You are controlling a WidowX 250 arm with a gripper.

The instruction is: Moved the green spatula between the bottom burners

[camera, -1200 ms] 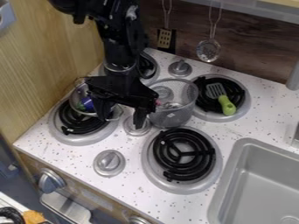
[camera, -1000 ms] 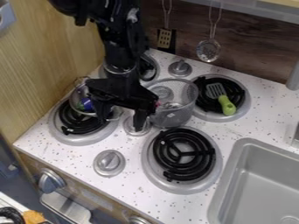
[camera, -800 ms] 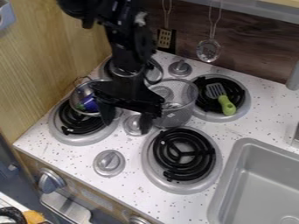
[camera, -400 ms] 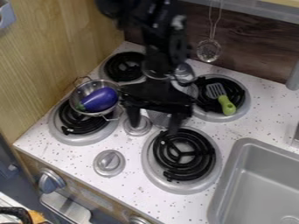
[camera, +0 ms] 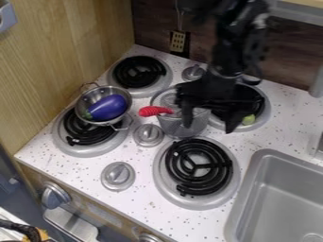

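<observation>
Your green spatula [camera: 249, 119] lies on the rear burner [camera: 267, 106] nearer the sink [camera: 277, 189], mostly hidden beneath the gripper [camera: 208, 127]. Only part of its green handle shows, at the burner's front edge, so you can't read its long axis now; in the earlier frames it slants, slotted blade toward the back wall, handle toward the front and slightly sinkward. That handle's place looks unchanged. Your arm has swung sinkward from over the mesh basket [camera: 183, 125], uncovering the red handle [camera: 155, 111] at its rim. You have the fingers spread apart, with nothing clasped.
</observation>
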